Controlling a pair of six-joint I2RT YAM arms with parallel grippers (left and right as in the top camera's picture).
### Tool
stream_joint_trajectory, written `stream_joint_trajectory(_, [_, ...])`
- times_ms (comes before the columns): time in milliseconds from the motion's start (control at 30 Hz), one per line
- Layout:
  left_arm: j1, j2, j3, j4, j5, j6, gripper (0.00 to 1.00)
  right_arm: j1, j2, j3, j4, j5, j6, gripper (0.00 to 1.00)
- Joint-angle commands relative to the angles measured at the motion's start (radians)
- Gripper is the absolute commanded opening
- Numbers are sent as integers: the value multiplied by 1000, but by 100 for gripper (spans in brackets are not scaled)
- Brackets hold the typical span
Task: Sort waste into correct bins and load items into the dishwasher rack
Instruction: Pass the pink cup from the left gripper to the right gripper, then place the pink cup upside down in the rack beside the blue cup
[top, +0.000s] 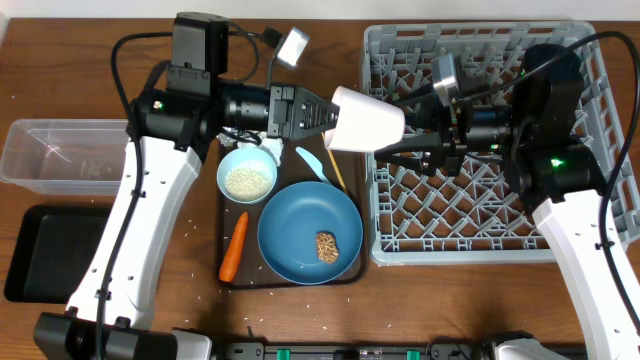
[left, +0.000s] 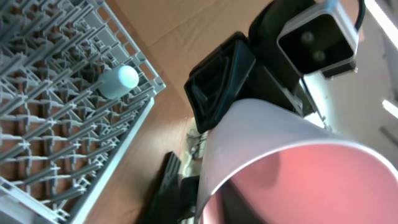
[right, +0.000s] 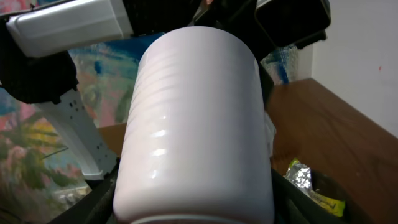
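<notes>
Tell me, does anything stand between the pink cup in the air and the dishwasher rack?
Nothing visible blocks it. The pink cup hangs at the edge of the dishwasher rack, with only the right hand around it on that side. The light blue cup stands farther right; nearer pegs look free.

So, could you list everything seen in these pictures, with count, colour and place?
dishwasher rack: one, grey, right side.
small cup: one, light blue, in rack.
pink cup: one, pale pink, mid-air, centre.
serving tray: one, dark brown, centre.
bowl: one, pale blue, on serving tray, holding rice.
plate: one, blue, on serving tray.
food chunk: one, brown, on plate.
carrot: one, orange, on serving tray.
spoon: one, pale blue, beside bowl.
chopsticks: count unclear, wooden, beside spoon.
foil: one, silver, far side.
wrapper: one, yellow, beside foil.
tub: one, clear, far left.
black tray: one, black, beside tub.
left arm, right arm: two, white and black, jaws of both at pink cup, grip unclear.
</notes>
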Motion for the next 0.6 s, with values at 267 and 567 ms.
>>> stream_joint_trajectory(267, [63,-6,4,-71,-280,0,73,-73,0,9,-2,115,183,36])
stream_joint_trajectory(567, [92,-6,4,-257,-580,47,74,-268,-3,9,-164,472,282,38])
